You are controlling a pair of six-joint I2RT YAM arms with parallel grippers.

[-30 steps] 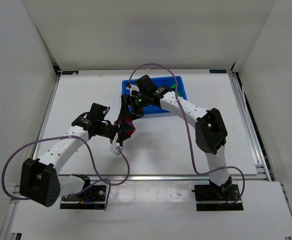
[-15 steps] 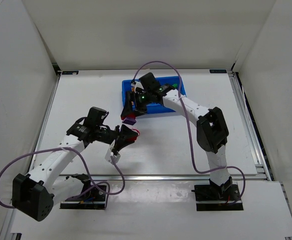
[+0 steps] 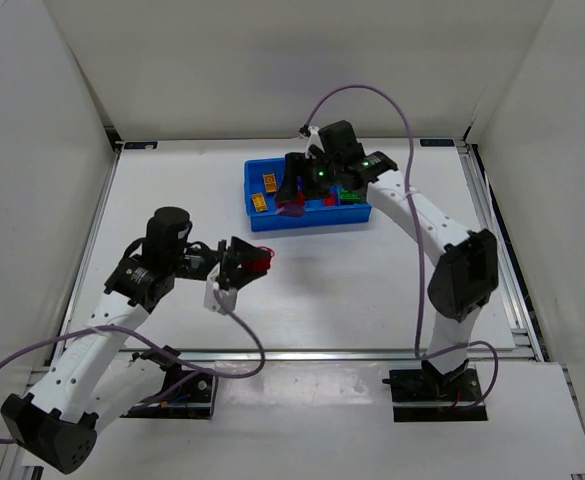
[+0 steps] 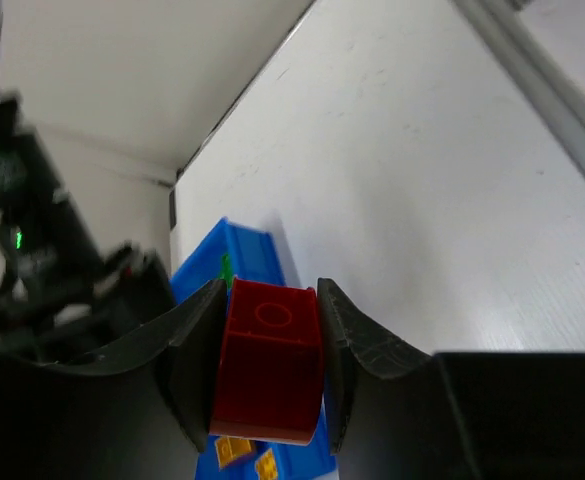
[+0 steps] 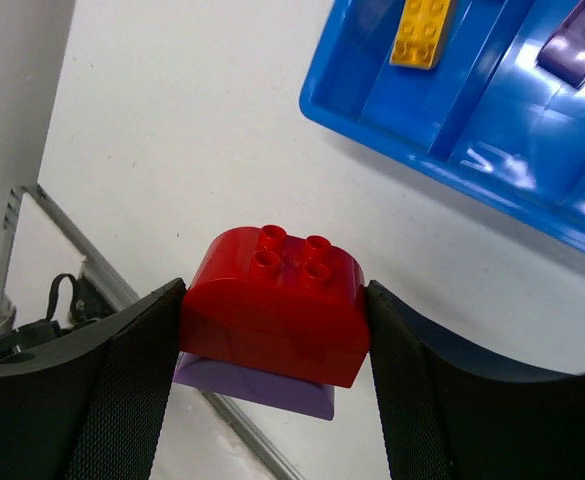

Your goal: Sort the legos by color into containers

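left hand (image 4: 268,300) clamps a red lego (image 4: 268,365), right hand (image 5: 272,335) a red-and-purple lego (image 5: 272,300), both held up for sorting into the blue tray (image 5: 512,150).

A matte white table (image 3: 172,200) sits boxed in by plain white walls (image 3: 272,70); what look like aluminium rails (image 3: 497,250) edge its sides.

I work in a robotics lab cell. My two arms (image 3: 102,322) are bolted to the near edge of a plain white table (image 3: 352,290), boxed in by bare white panels (image 3: 272,70). Aluminium rails (image 3: 502,260) frame the tabletop, purple cables (image 3: 362,88) loop loose off my joints, and green status lights (image 3: 319,177) glow on one wrist. The props are a blue divided tray (image 3: 250,192) and toy bricks (image 3: 269,183), a test bench setup.
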